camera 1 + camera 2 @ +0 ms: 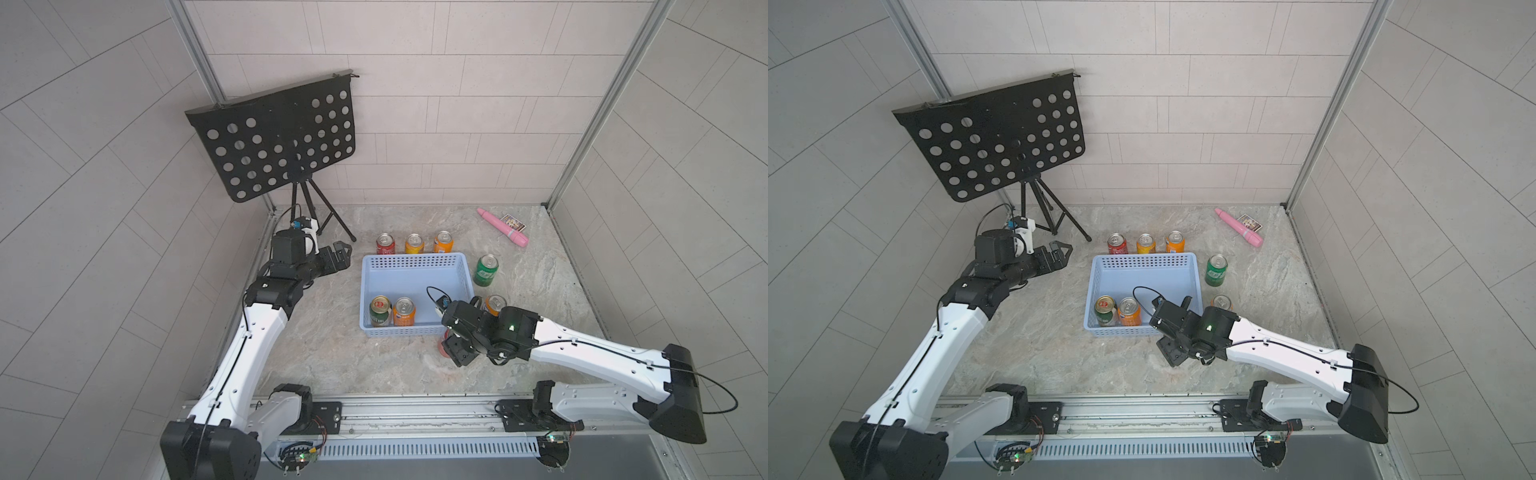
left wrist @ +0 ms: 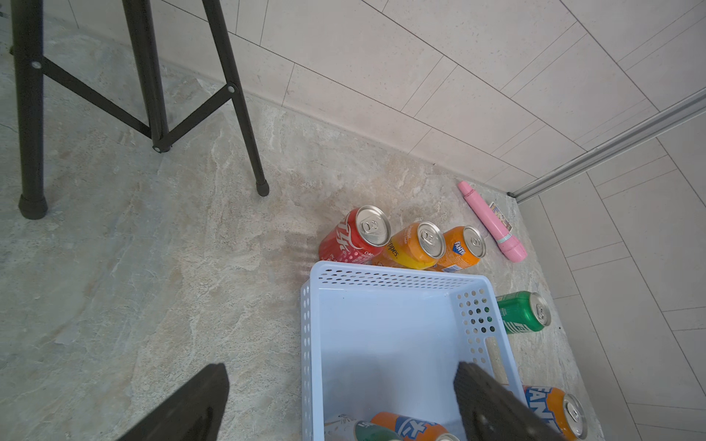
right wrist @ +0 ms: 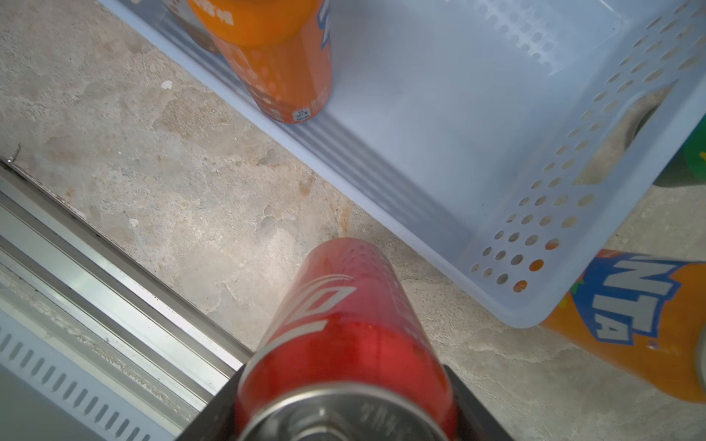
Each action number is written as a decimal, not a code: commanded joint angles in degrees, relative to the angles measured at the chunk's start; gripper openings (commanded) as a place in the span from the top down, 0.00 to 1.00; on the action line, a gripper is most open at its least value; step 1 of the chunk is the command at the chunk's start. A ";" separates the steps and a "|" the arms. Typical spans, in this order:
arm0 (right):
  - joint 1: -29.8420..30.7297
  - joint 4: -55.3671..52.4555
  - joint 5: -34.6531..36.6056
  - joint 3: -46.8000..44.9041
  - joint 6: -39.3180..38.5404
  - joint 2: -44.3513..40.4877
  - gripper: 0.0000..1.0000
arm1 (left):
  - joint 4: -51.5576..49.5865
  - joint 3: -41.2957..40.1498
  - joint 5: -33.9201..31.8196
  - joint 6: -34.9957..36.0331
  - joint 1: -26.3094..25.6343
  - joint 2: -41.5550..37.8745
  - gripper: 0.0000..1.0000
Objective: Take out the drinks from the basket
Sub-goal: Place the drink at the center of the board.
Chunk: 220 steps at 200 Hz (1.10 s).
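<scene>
Seen from above, a marble-patterned table has a light-blue basket near its middle. The basket holds two drinks. They stand upright side by side against the near wall, at its left corner: a green can with a red-gold label and an orange can.

Your right gripper is clamped on a red can, with a finger on each side near the silver top. That can is outside the basket, just in front of the near wall by the right corner. The views do not show whether its base touches the table.

Five more drinks stand upright on the table:
- Three form a row just behind the basket's far wall: a second red can, a middle orange can and an end orange can.
- A plain green can stands near the basket's right wall, apart from it.
- A last orange can stands just beside the right front corner, partly hidden by your right arm.

Your left gripper hangs to the left of the basket, near its far left corner. Its jaws are wide apart and hold nothing.

A black music stand fills the far left corner. A pink stick and a small card lie at the far right.
</scene>
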 commanded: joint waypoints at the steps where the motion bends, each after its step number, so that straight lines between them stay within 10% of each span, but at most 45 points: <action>1: 0.94 3.61 1.08 -0.86 0.96 -0.66 0.93 | 1.28 -0.65 -1.03 1.13 -0.11 -1.14 0.00; 118: 2.64 9.92 2.12 -7.96 1.41 0.79 0.88 | 1.03 -0.77 -1.16 1.25 -0.17 -0.90 0.00; 220: 2.71 6.51 2.58 -6.12 1.48 -1.19 0.25 | 0.68 -0.73 -1.25 1.16 -0.11 -1.44 0.00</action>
